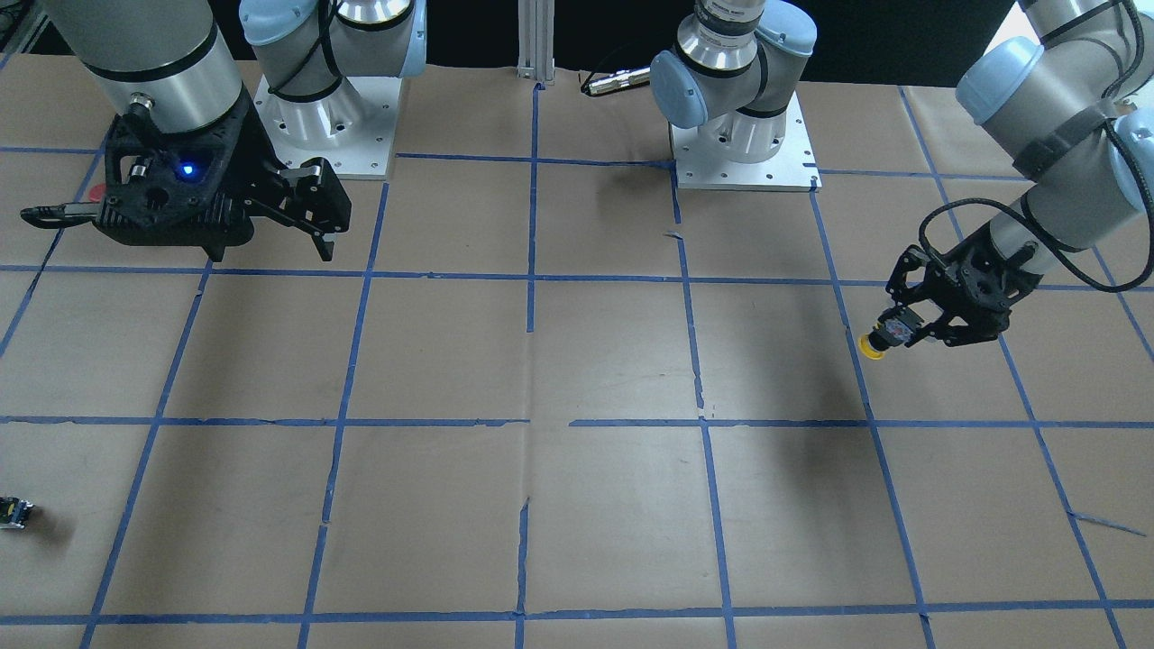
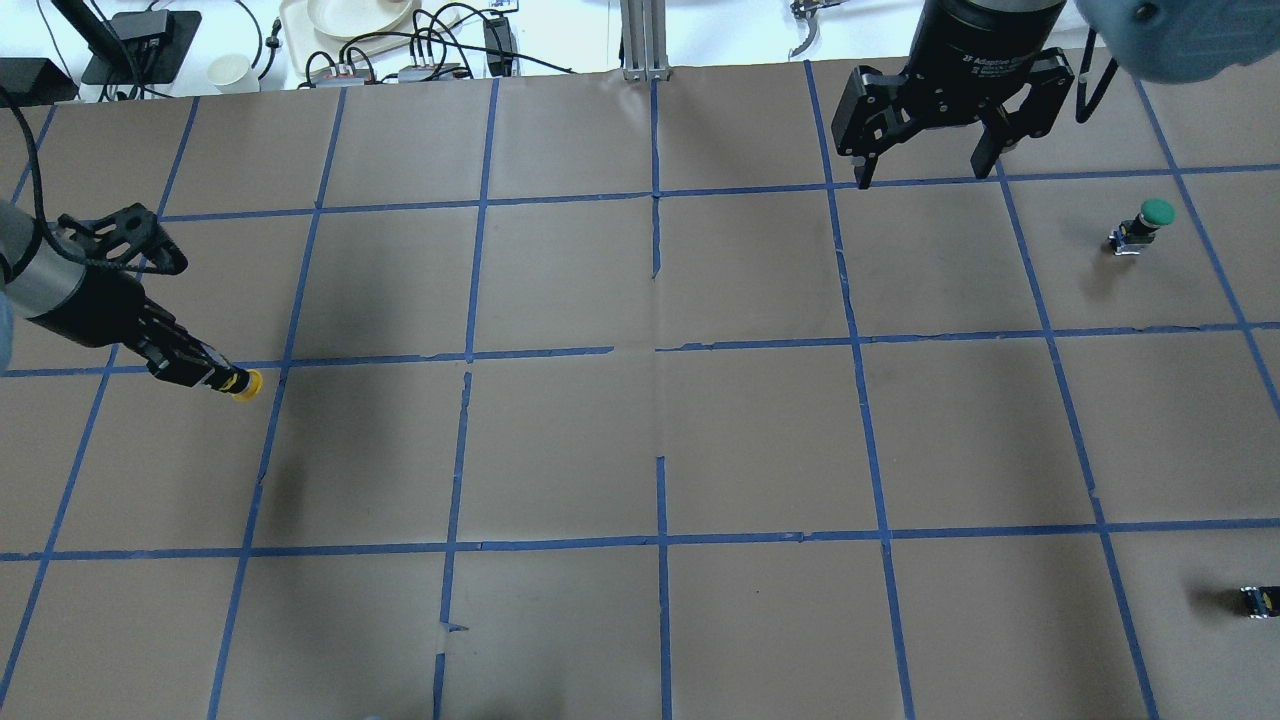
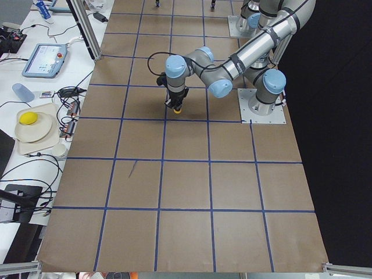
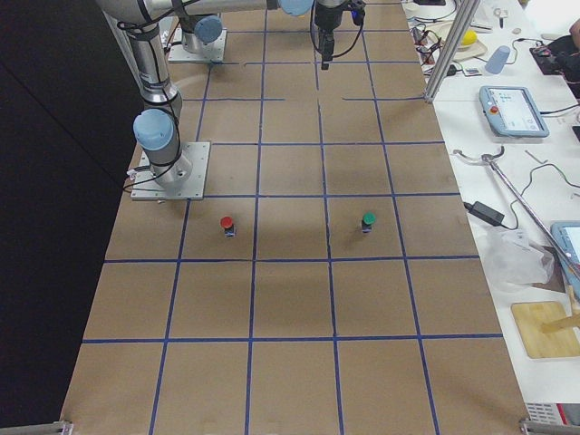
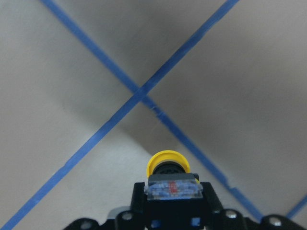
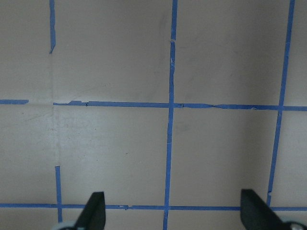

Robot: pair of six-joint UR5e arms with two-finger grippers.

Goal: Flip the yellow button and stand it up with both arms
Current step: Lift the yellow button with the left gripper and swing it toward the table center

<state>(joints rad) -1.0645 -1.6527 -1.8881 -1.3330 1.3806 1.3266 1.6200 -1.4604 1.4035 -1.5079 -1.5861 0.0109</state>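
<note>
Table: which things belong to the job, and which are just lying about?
Job:
yellow button, gripped in the left end effector
right end effector, open

Lying about:
green button
red button

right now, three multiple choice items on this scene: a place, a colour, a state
1. The yellow button is
A on the table
B in the left gripper
C in the right gripper
2. The two buttons standing on the table are capped
A red, green
B blue, white
C both red
3. The right gripper is
A shut on a button
B shut, empty
C open, empty
B: that gripper clamps its body. A: red button and green button show in the exterior right view. C: jaws wide, nothing between.
</note>
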